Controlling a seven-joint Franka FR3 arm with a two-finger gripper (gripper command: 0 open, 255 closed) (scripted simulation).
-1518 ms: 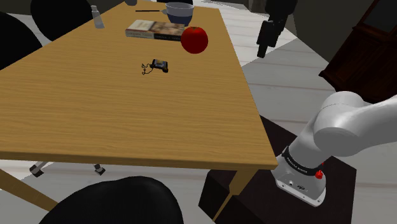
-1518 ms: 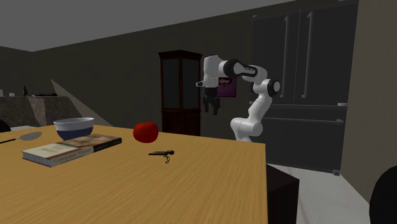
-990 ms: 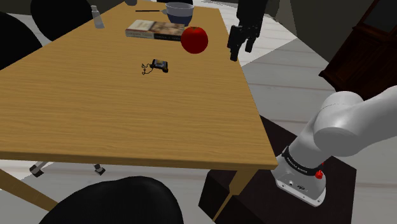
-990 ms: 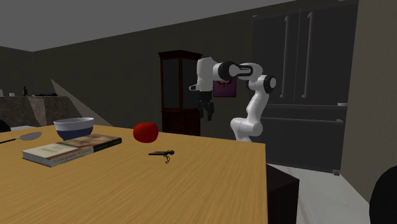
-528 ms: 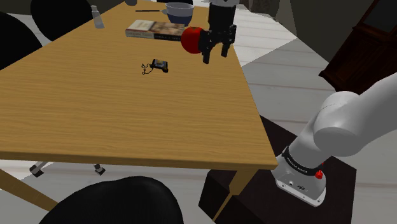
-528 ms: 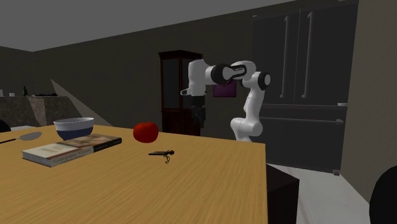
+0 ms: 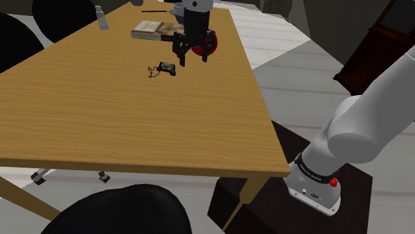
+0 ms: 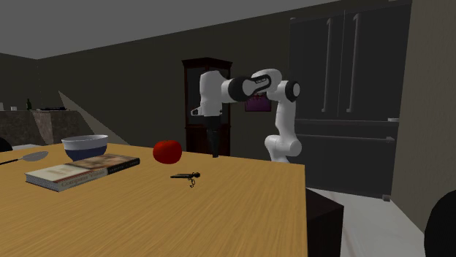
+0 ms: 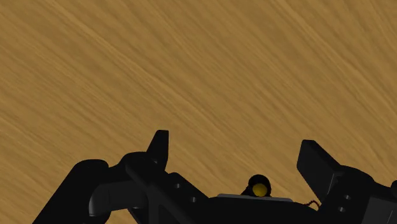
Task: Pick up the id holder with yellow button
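The hand (image 8: pixel 214 151) hangs above the table (image 8: pixel 241 212), beyond the id holder (image 8: pixel 185 175).

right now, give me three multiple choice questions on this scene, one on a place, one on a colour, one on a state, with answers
1. Where does the id holder lie?
A) on the book
B) on the bare table
C) in the bowl

2. What colour is the id holder's button?
A) red
B) green
C) yellow

3. How does the gripper stand?
A) open, holding nothing
B) shut on the id holder
C) shut on the apple

Answers:
1 B: the shoulder view shows it on the wood, to that view's left of the gripper.
2 C: the wrist view shows the round button yellow.
3 A: the wrist view shows the fingers apart with nothing gripped between them.
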